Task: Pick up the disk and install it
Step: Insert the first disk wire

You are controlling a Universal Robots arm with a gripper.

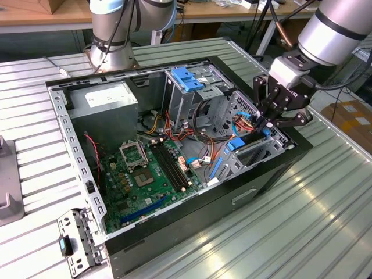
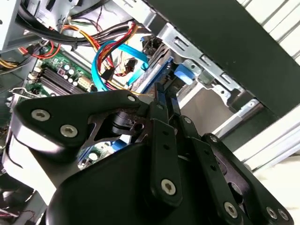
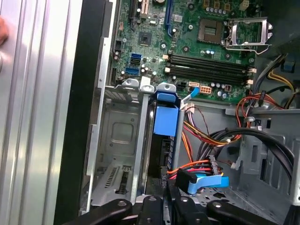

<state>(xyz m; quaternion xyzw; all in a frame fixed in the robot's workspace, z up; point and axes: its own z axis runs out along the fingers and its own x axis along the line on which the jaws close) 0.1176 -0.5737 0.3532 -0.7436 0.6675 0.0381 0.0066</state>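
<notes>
The disk (image 1: pixel 243 142) stands on edge in a slot of the metal drive bay at the exterior view's right end of the open computer case (image 1: pixel 192 221). Its bright blue carrier frame (image 3: pixel 167 121) faces the motherboard. My gripper (image 1: pixel 266 125) reaches down from above the bay. Its black fingers (image 2: pixel 161 122) are closed together on the disk's rear edge, and a strip of blue shows between them. In the first wrist view the gripper (image 3: pixel 164 204) sits at the disk's near end. The lower part of the disk is hidden inside the bay.
Red, orange and blue cables (image 3: pixel 206 140) run right beside the bay. A tall grey cage with a blue bracket (image 1: pixel 189 78) stands behind it. The motherboard (image 1: pixel 145 174) and power supply (image 1: pixel 104 99) fill the rest of the case. A loose metal bracket (image 1: pixel 72 244) lies on the table.
</notes>
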